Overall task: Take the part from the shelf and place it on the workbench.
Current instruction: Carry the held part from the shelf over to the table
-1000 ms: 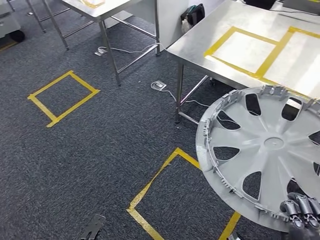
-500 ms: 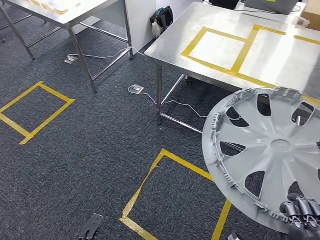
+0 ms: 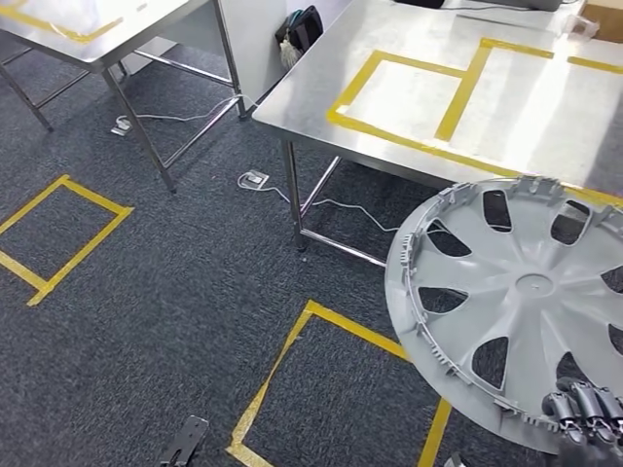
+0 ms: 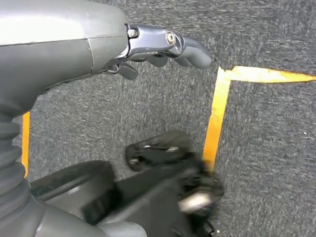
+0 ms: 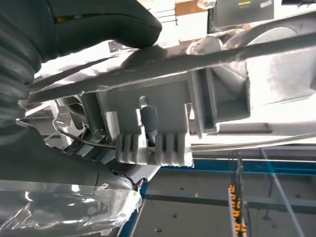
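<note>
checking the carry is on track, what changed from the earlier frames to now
The whole head view has shifted, so the camera moved: the steel workbench with its yellow tape outlines now sits further left and fills more of the picture, which suggests the robot is turning toward it. The right hand still holds the grey wheel cover by its rim, in about the same spot in the picture. The left hand hangs over the carpet, holding nothing.

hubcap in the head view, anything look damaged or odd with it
No damage stands out on the hubcap. It hangs tilted, inner side up, over the carpet beside the workbench, held only at its near rim by the right hand.
</note>
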{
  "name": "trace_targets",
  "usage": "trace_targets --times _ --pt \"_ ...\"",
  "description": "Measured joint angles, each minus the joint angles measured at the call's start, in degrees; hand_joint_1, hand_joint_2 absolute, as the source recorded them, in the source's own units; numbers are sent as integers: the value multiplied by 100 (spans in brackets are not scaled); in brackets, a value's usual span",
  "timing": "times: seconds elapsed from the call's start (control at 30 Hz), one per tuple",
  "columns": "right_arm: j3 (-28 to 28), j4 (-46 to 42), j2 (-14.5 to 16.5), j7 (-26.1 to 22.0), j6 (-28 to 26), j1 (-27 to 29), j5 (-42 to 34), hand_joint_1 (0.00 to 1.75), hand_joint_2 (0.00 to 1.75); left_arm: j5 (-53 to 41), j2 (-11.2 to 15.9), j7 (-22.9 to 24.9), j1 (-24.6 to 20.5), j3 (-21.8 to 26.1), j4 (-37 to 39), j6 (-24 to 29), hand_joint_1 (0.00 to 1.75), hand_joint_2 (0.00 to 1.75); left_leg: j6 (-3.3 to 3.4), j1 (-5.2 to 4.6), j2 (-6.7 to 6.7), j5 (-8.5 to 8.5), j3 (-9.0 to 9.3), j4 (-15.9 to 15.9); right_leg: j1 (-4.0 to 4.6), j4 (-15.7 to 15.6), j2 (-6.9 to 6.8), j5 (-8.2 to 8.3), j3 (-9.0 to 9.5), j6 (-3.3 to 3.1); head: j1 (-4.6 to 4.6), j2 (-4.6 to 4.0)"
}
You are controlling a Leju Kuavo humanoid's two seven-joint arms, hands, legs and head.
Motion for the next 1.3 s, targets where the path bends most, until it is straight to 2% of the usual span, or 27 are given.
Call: trace_targets --times 0.07,0.1,0.13,0.2,0.23,0.27,0.33,0.37,0.43,0.47,0.5,0.57,0.6,0.63,0.73,0.77,0.8,0.87,0.93,0.97,1.0,1.07,1.1,1.13,1.23,1.27,1.3 --pt "1 5 -1 4 0 11 -1 175 175 0 2 0 21 -1 0 1 0 175 14 -4 0 -235 -312 15 -3 -20 38 -176 256 4 -7 0" --pt "1 8 -1 5 0 16 -1 175 175 0 5 0 22 -2 0 1 0 175 30 -9 0 -158 -352 -184 -7 -24 52 -275 390 14 -8 0" --pt "2 10 -1 5 0 19 -1 175 175 0 10 0 25 -2 0 1 0 175 52 -20 2 114 -343 -479 -12 -33 62 -377 505 27 -9 0" --pt "5 13 -1 5 0 13 -1 175 175 1 22 0 29 -2 0 1 0 175 99 -52 10 896 -305 -1167 -6 -52 89 -584 686 69 -32 -1" --pt "6 13 -1 4 0 11 0 175 175 1 24 -2 33 -2 0 1 0 175 115 -66 12 1167 -275 -1415 1 -109 102 -667 770 91 -38 -1" --pt "6 12 -1 1 0 15 1 175 175 2 25 -6 30 -4 0 2 0 175 131 -71 11 1280 -240 -1586 9 -151 113 -680 869 129 -40 -1" --pt "4 10 -2 -6 0 30 1 175 175 6 21 -21 24 -9 -1 9 0 175 168 -62 8 1266 -57 -1720 13 -177 104 -597 1025 199 -16 0" --pt "4 12 -2 -9 0 31 0 175 175 9 20 -29 21 -11 -1 13 0 175 198 -53 8 1257 54 -1760 15 22 82 -484 981 229 2 -2" --pt "7 13 -2 -12 0 16 -2 175 175 14 19 -37 21 -14 -2 15 0 175 249 -45 9 1165 273 -1781 18 740 30 -433 550 247 31 -2" --pt "9 14 -2 -12 0 10 -3 175 175 14 19 -37 19 -15 -2 15 0 175 266 -45 8 1070 376 -1782 20 1113 11 -547 245 249 37 -2" --pt "8 14 -2 -12 0 10 -3 175 175 15 18 -37 19 -15 -2 15 0 175 277 -45 4 966 487 -1783 20 1353 5 -800 -43 256 40 0" --pt "6 21 -2 -13 0 19 -3 175 175 15 18 -37 27 -15 -2 16 0 175 286 -44 -19 744 756 -1786 14 1387 -1 -1376 -450 276 58 0" --pt "5 28 -2 -13 0 23 -3 175 175 15 19 -37 32 -15 -2 15 0 175 285 -44 -30 625 909 -1786 7 1222 -4 -1489 -568 288 66 0" --pt "6 35 -2 -13 0 27 -3 175 175 15 20 -37 34 -15 -2 14 0 175 277 -43 -38 506 1054 -1788 -3 968 -11 -1325 -644 299 73 0" --pt "8 50 -3 -16 0 20 -3 175 175 17 29 -37 21 -15 -3 8 0 175 210 -49 -44 152 1396 -1807 10 254 -87 127 -644 269 64 0" --pt "7 49 -3 -18 0 21 -2 175 175 18 32 -37 10 -16 -4 7 0 175 173 -42 -42 96 1479 -1808 30 160 -94 386 -592 229 52 0" --pt "5 47 -4 -21 0 22 -1 175 175 18 31 -38 -3 -17 -4 7 0 175 135 -30 -41 100 1515 -1780 49 134 -85 397 -517 176 42 0" --pt "1 40 -3 -22 0 36 -1 175 175 19 18 -40 -32 -24 -4 5 0 175 66 -10 -28 310 1350 -1373 50 89 -58 333 -379 90 30 1" --pt "-6 40 -2 -22 0 36 -1 175 175 26 4 -45 -37 -29 -4 4 0 175 22 -6 -21 446 843 -612 40 59 -58 228 -230 22 13 1" --pt "-8 40 -2 -22 0 35 -1 175 175 30 0 -47 -28 -30 -4 4 0 175 7 -5 -20 331 560 -278 38 41 -52 156 -144 1 3 1" --pt "-9 40 -2 -22 0 36 -1 175 175 35 -1 -47 -13 -30 -4 4 0 175 0 -5 -19 78 314 -69 37 24 -38 81 -51 -8 -1 1" --pt "-10 41 -2 -22 0 38 -1 175 175 40 3 -46 13 -30 -4 5 0 175 10 -7 -20 -482 -13 -15 34 0 -6 -91 171 -8 -3 0" --pt "-10 42 -2 -22 0 39 -1 175 175 42 7 -46 19 -30 -4 5 0 175 26 -9 -19 -581 -84 -161 30 -5 7 -188 285 2 -4 0" --pt "-10 42 -2 -22 0 39 -1 175 175 44 12 -46 23 -30 -4 5 0 175 42 -11 -18 -456 -108 -402 24 -12 12 -291 402 17 -4 0" --pt "-2 40 -2 9 0 31 -2 175 175 51 19 -47 36 -30 -5 5 0 175 70 -19 28 629 -71 -1262 33 -59 52 -596 687 80 -15 1" --pt "3 38 -2 36 0 33 -2 175 175 55 17 -48 37 -30 -5 5 0 175 77 -18 39 811 -46 -1421 42 -82 75 -647 795 112 -15 1" --pt "7 37 -2 68 0 41 -3 175 175 57 14 -50 31 -30 -5 6 0 175 82 -16 46 809 -3 -1498 52 -111 96 -647 881 145 -9 1"
